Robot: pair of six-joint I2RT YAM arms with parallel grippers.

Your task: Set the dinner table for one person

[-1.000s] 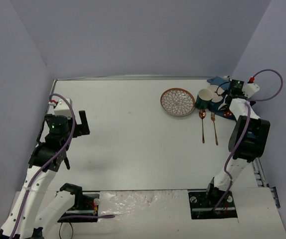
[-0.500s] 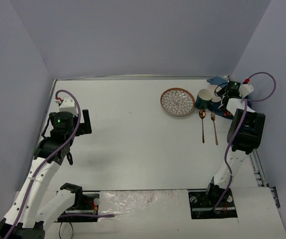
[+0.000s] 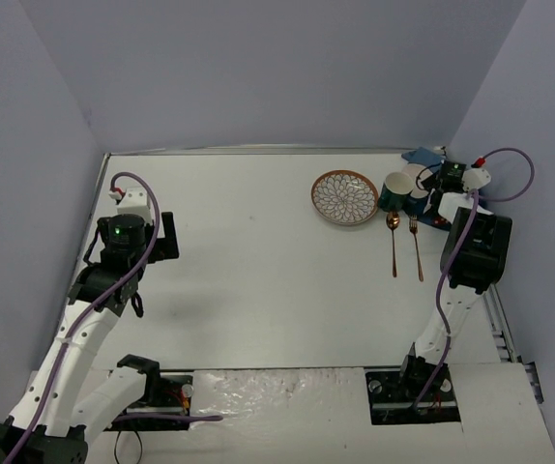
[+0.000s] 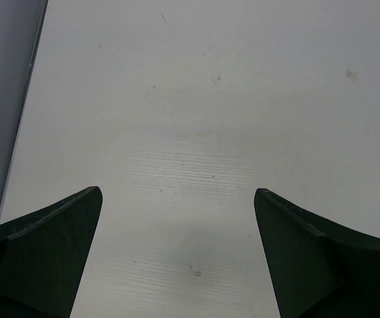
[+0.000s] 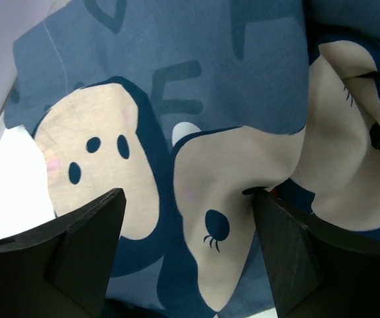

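The dinner table (image 3: 258, 280) is a wide white top. At its far right corner lies a crumpled blue placemat (image 5: 196, 99) with pale bear faces, and in the top view a corner of the placemat (image 3: 421, 155) shows behind the cup. My right gripper (image 5: 187, 199) is pressed down onto it, open, with a raised fold of cloth between the fingers. In the top view the right gripper (image 3: 439, 201) sits just right of the cup. My left gripper (image 4: 177, 193) hangs open over bare table at the left, holding nothing; from above the left gripper (image 3: 159, 242) is near the left edge.
A patterned round plate (image 3: 344, 197) lies at the far right-centre. One dark green cup stands beside it, close to the right gripper. A copper spoon (image 3: 393, 244) and fork (image 3: 416, 248) lie side by side in front of the cup. Walls close in on the left and right.
The right wrist has shifted a little left and lower onto the placemat, and its jaws have narrowed around the fold. The left arm has drifted slightly right and forward.
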